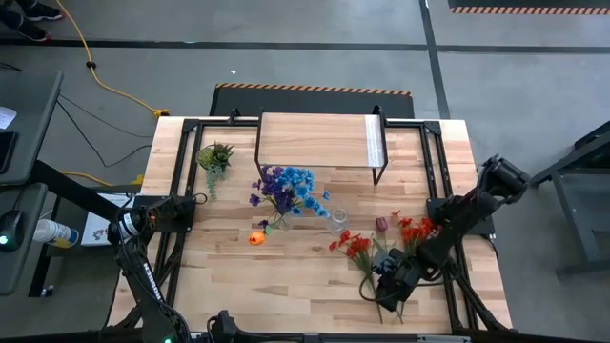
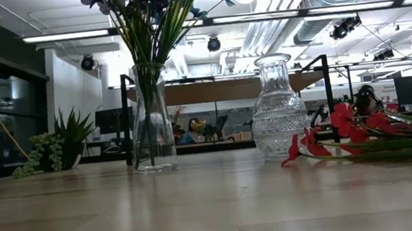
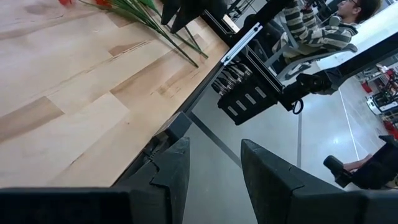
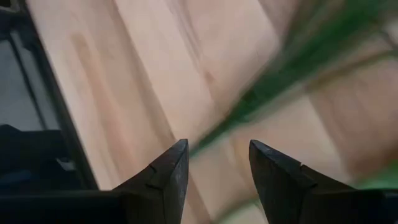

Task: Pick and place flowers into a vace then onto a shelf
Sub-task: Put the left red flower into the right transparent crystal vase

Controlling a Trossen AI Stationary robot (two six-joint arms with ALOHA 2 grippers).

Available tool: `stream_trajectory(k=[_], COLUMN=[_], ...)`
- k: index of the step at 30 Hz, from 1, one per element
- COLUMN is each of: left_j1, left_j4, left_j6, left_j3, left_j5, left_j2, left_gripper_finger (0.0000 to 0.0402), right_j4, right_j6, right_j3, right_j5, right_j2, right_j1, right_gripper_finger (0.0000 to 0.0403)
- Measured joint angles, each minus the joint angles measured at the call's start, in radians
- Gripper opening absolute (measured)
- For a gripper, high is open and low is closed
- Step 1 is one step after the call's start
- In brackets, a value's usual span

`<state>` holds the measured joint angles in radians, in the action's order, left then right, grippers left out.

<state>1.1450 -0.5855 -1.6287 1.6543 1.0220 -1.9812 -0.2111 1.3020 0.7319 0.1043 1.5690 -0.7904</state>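
Note:
A clear vase (image 1: 279,221) holds blue and purple flowers (image 1: 286,186) at mid table; it also shows in the low view (image 2: 150,118). Beside it stands an empty ribbed glass vase (image 1: 338,221) (image 2: 277,107). Red flowers (image 1: 357,246) (image 2: 363,132) lie flat on the table's right, with their green stems (image 4: 280,81) running toward the near edge. The shelf (image 1: 319,143) stands at the far middle. My right gripper (image 1: 387,292) (image 4: 214,168) is open, slanting down just over the stem ends. My left gripper (image 1: 195,202) (image 3: 214,168) waits open beyond the table's near edge.
A small green spiky plant (image 1: 214,157) (image 2: 61,143) sits at the far left. An orange bloom (image 1: 255,238) lies near the filled vase. Black frame rails (image 1: 434,162) run along the table's sides. Bare wood (image 1: 286,286) lies at the near middle.

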Motion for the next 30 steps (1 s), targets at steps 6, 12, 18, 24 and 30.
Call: stream_trajectory(k=[6, 12, 18, 24, 30], left_j1=[0.0, 0.0, 0.0, 0.0, 0.0], left_j4=[0.0, 0.0, 0.001, 0.001, 0.001], left_j6=[-0.003, -0.003, -0.003, -0.003, -0.004], left_j3=[0.0, 0.0, 0.0, 0.0, 0.0], left_j5=[-0.022, -0.023, -0.023, -0.023, -0.023], left_j2=[0.0, 0.0, 0.0, 0.0, 0.0], left_gripper_finger=[0.0177, 0.0177, 0.0177, 0.0177, 0.0177], right_j4=[0.101, 0.199, 0.207, 0.198, 0.193], right_j6=[0.001, 0.0, -0.016, -0.018, -0.018], right_j3=[0.0, 0.005, 0.003, 0.002, 0.001], right_j5=[0.0, -0.028, -0.038, -0.034, -0.018], right_j2=[0.078, 0.14, 0.144, 0.145, 0.146], right_j1=[0.012, 0.03, 0.048, 0.051, 0.052], right_gripper_finger=[0.0157, 0.0146, 0.0131, 0.0098, 0.0055])
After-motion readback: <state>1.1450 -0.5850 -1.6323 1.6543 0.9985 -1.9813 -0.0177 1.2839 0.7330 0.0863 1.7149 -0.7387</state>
